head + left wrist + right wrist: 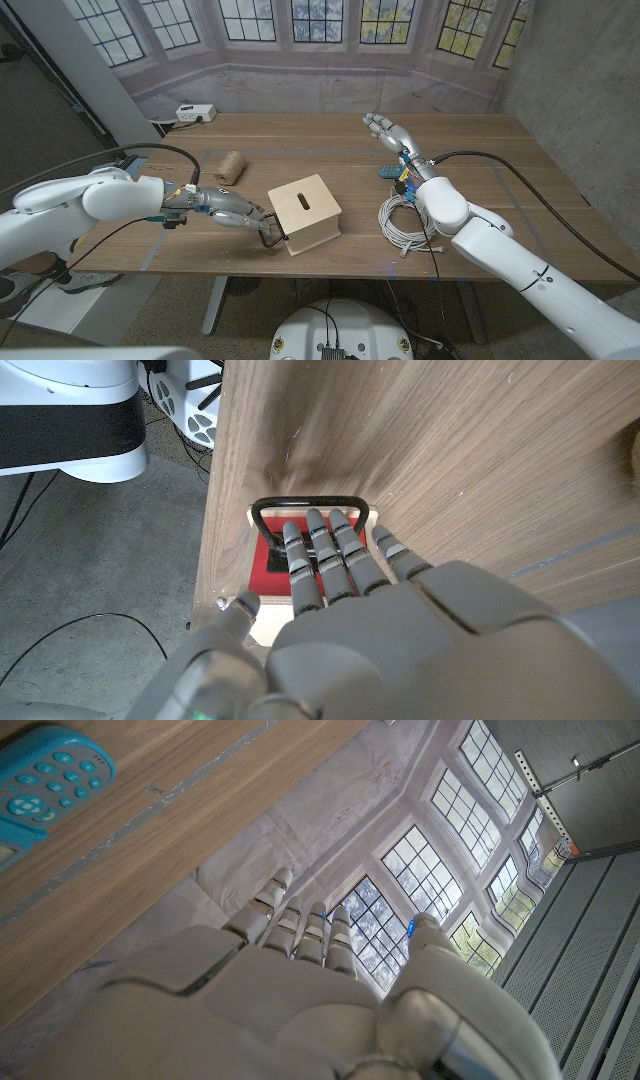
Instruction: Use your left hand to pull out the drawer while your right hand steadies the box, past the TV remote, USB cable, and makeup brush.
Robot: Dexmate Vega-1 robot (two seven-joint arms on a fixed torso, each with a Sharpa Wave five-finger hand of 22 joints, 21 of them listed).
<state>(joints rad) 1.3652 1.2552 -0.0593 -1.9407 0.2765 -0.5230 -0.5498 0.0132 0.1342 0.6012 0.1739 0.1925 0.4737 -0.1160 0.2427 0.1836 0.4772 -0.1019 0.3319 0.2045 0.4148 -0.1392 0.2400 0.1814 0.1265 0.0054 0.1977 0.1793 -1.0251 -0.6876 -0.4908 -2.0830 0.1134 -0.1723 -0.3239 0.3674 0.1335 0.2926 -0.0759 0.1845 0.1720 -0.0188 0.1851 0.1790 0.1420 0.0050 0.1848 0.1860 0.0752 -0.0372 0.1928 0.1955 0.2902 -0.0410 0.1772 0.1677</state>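
Fingers [320,560] of my left hand [235,211] reach together, nearly straight, to a thin black wire handle [310,510] on the front of the drawer [272,557], touching it; whether they are hooked around it I cannot tell. Red and black show on the drawer face just behind my fingertips. That drawer belongs to a small pale wooden box [305,213] with smooth flat sides and a dark slot in its top, standing near the front edge of the wood-grain table [470,140]. My right hand [388,129] hangs open and empty above the table's far side, fingers close together, well apart from the box. Beside that arm lie a teal TV remote [40,788] with pale buttons and a coiled grey USB cable [402,222]. A ball of twine [230,167] stands behind my left hand.
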